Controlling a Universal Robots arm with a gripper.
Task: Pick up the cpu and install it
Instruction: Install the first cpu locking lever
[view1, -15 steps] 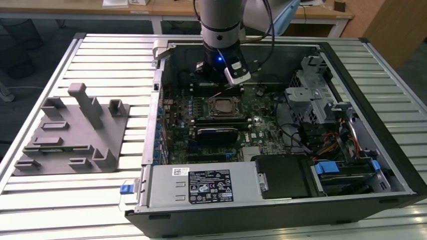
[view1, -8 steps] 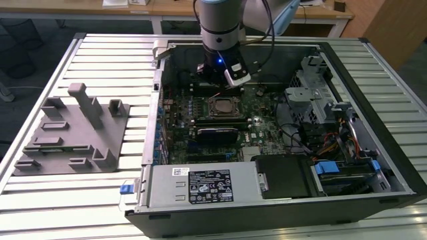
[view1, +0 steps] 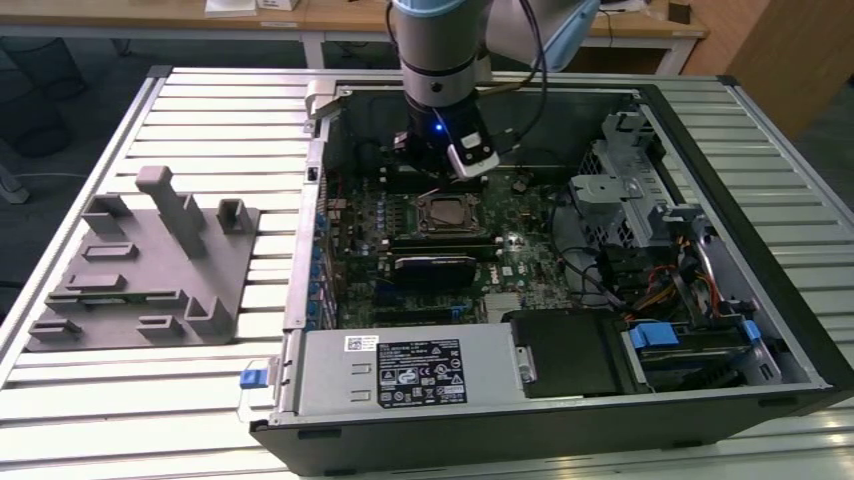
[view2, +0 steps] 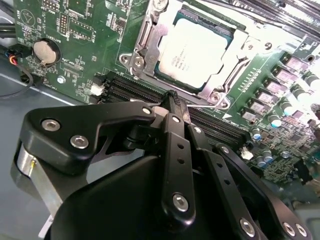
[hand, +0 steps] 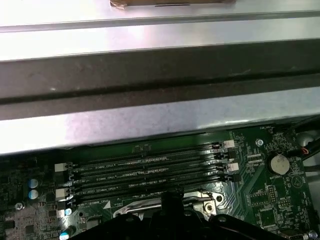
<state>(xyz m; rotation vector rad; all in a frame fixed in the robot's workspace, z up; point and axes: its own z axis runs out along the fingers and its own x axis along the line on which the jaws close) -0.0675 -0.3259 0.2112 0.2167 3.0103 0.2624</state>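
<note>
The cpu (view2: 194, 52), a small silvery square with a pale rim, lies flat inside the metal socket frame (view2: 142, 47) on the green motherboard (view2: 75, 25). In the exterior view the cpu (view1: 445, 212) sits mid-board inside the open computer case. My gripper (view2: 173, 96) hangs just off the socket's edge, over the black memory slots (view2: 120, 87), with its black fingers (view2: 172, 145) pressed together and nothing between them. In the exterior view the gripper (view1: 431, 180) is just behind the socket. The first wrist view has the memory slots (hand: 150, 172) and the gripper (hand: 172, 197).
A grey fixture (view1: 147, 265) with upright pegs stands on the slatted table at the exterior view's left. Inside the case wall (view1: 310, 200) are a black heatsink block (view1: 430, 270), a power supply (view1: 400, 370), a drive cage (view1: 627, 190) and cables (view1: 667, 290).
</note>
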